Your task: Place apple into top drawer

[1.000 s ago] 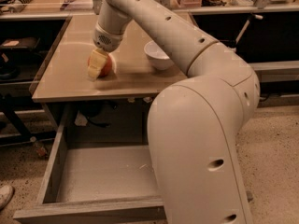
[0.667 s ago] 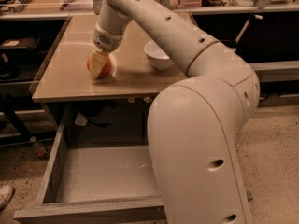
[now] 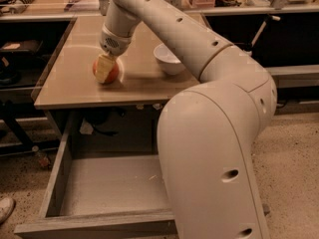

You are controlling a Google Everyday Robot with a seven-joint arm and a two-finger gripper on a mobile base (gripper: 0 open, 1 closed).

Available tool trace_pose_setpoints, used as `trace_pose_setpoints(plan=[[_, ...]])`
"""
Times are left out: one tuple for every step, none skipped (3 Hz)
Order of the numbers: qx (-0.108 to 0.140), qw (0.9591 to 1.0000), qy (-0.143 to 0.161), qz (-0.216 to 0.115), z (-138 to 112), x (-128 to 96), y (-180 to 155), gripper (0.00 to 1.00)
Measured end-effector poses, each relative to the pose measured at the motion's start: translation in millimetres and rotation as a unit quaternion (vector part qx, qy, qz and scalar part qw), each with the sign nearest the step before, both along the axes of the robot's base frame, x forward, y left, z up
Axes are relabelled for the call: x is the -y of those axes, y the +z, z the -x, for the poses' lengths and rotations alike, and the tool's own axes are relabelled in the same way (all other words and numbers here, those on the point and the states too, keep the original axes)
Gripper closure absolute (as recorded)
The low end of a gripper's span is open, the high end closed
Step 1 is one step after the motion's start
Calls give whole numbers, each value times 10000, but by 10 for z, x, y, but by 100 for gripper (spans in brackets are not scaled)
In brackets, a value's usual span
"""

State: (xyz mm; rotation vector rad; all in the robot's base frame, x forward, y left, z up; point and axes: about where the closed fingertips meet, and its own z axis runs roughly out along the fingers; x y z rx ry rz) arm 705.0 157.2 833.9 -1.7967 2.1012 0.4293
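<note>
The apple, small and red-orange, sits on the tan countertop near its front left. My gripper comes down on it from above, and one pale finger lies across the apple's front. The gripper looks shut on the apple, which still rests on the counter. The top drawer is pulled open below the counter's front edge; its flat grey bottom is bare. My arm's large white body covers the drawer's right part.
A white bowl stands on the counter to the right of the apple. Dark shelving is on the left. A shoe tip shows at the lower left on the speckled floor.
The gripper has closed over the apple. Its finger now covers the apple's middle rather than its left side. The drawer and bowl have not moved.
</note>
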Motion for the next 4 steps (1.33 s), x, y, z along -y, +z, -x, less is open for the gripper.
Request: trace_pose_setpoints(plan=[[0, 10000, 0, 0, 0, -1, -1, 100], [0, 10000, 0, 0, 1, -1, -1, 100], [25, 10000, 21, -23, 110, 6, 44, 100], [39, 9996, -207, -172, 425, 136, 235, 100]])
